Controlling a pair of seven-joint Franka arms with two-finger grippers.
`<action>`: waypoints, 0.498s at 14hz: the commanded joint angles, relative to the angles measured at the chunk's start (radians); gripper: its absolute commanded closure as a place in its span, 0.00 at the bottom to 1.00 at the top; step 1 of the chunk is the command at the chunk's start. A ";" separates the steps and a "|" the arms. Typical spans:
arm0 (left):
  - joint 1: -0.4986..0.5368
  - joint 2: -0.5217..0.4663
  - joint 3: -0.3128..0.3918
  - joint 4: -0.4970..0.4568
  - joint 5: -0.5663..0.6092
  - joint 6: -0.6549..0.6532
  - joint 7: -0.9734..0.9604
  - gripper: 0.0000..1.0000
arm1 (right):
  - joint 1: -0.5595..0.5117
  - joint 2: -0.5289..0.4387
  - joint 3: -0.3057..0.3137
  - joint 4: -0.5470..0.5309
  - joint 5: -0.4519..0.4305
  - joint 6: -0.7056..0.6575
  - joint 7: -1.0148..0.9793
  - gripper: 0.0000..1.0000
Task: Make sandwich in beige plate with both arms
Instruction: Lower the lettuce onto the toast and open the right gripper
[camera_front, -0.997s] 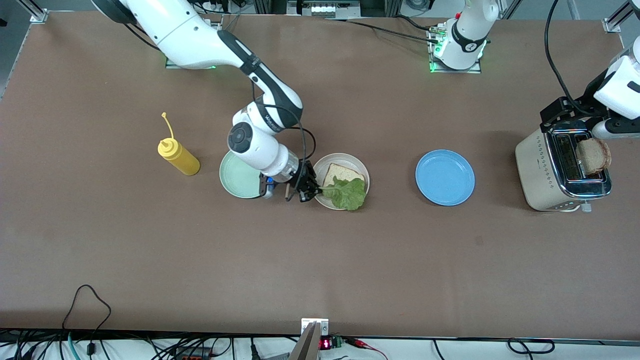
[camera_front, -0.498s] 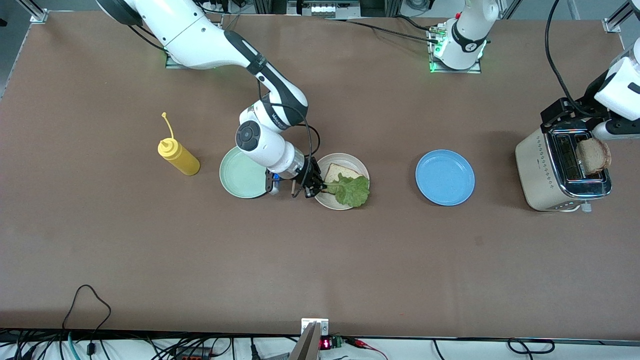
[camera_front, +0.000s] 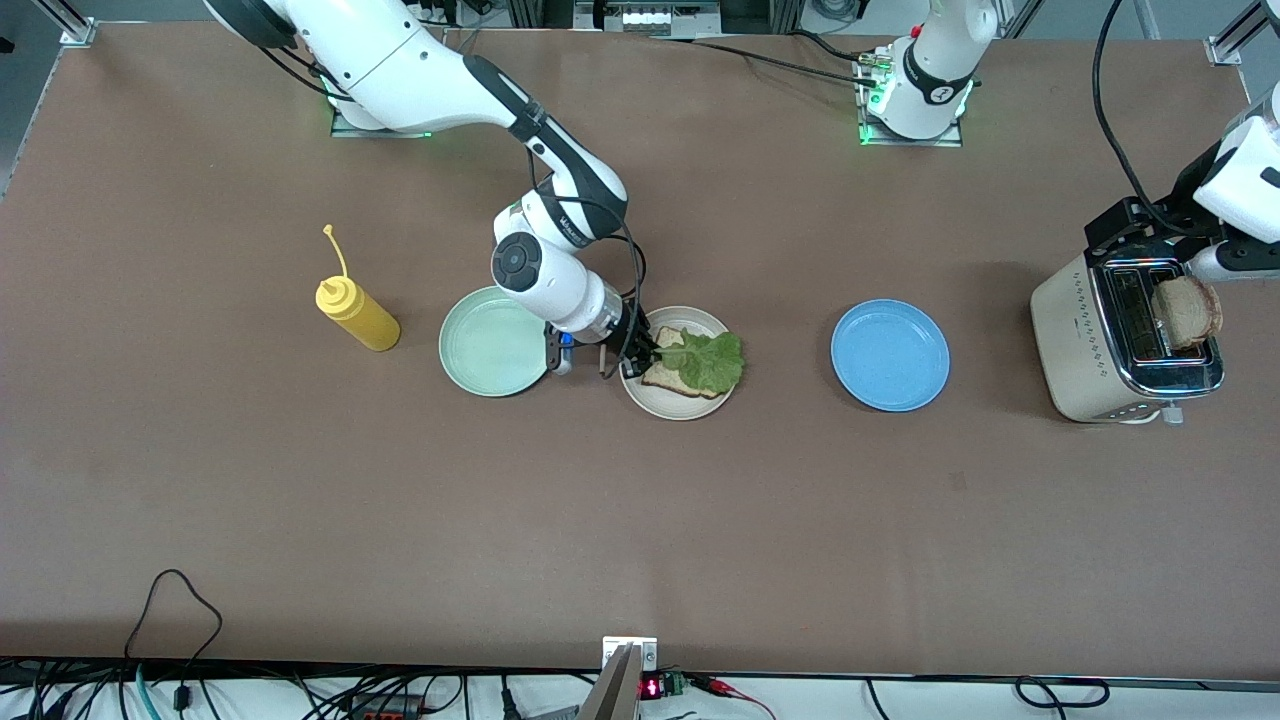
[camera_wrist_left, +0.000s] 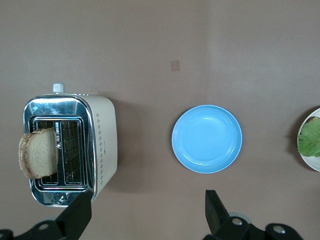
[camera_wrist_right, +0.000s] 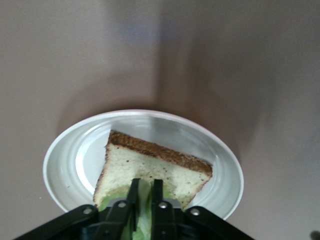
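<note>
Front view: we're counting one beige plate (camera_front: 664, 404) carrying one bread slice (camera_front: 668, 378) with one lettuce leaf (camera_front: 710, 360) lying on it. Right gripper (camera_front: 640, 352) is pinching the leaf's stem at the plate's rim. Second bread slice (camera_front: 1186, 311) is standing in the toaster (camera_front: 1085, 345) at the left arm's end. Left gripper (camera_wrist_left: 145, 212) is hanging spread wide above, grasping nothing. One blue plate (camera_front: 889, 355), one mint-green plate (camera_front: 488, 342), one mustard bottle (camera_front: 358, 315) are sitting alongside.
</note>
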 joint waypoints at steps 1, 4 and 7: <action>0.007 0.003 -0.002 -0.002 -0.014 0.006 0.007 0.00 | 0.004 -0.016 -0.005 -0.016 0.004 -0.004 -0.008 0.31; 0.007 0.003 -0.002 0.000 -0.014 0.006 0.007 0.00 | -0.007 -0.042 -0.007 -0.016 0.002 -0.035 -0.010 0.00; 0.003 0.005 -0.010 0.006 -0.012 0.005 0.007 0.00 | -0.077 -0.174 -0.010 -0.015 0.004 -0.232 -0.051 0.00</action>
